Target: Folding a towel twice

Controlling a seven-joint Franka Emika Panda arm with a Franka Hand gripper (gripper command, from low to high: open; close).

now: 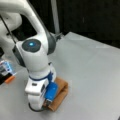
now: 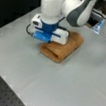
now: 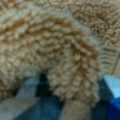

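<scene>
The orange-brown terry towel (image 1: 61, 92) (image 2: 67, 47) lies on the grey table as a small, thick, folded bundle in both front views. My gripper (image 1: 47, 103) (image 2: 49, 42) points straight down at the bundle's end nearest a front view's left, with its fingertips sunk into the cloth. In the wrist view the towel (image 3: 60, 37) fills nearly the whole picture. A rounded fold of it bulges down between the two fingers (image 3: 27, 91) of the gripper (image 3: 70, 96), which is shut on that fold.
The grey table (image 1: 95, 67) (image 2: 64, 84) stretches around the bundle. A small orange and blue item (image 1: 7, 72) sits by the arm's base. A clear bluish object (image 2: 99, 25) stands at the back, and a dark perforated board (image 2: 3, 95) borders the table's corner.
</scene>
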